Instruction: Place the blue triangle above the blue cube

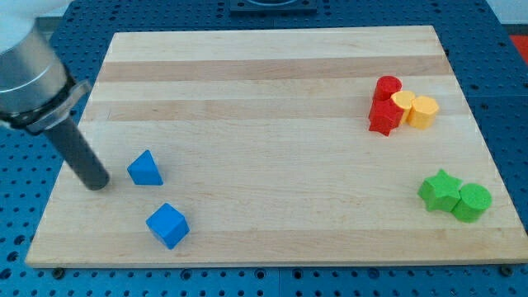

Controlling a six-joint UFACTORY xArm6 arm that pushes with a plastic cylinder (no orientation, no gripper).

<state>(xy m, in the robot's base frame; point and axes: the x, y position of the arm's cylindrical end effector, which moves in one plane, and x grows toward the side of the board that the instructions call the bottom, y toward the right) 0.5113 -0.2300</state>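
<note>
The rod's tip (98, 185) rested on the wooden board (264, 91) near its left edge; the arm carried no gripper, so no open or closed state applied. The blue triangle (145, 168) lay just beside the tip, at its three o'clock, apart from it. The blue cube (167, 225) sat near the triangle, at its five o'clock. Far off at three o'clock stood a touching cluster: red cylinder (388, 86), red star (384, 116), yellow blocks (415, 109). A green star (440, 190) touched a green cylinder (473, 202) at four o'clock.
</note>
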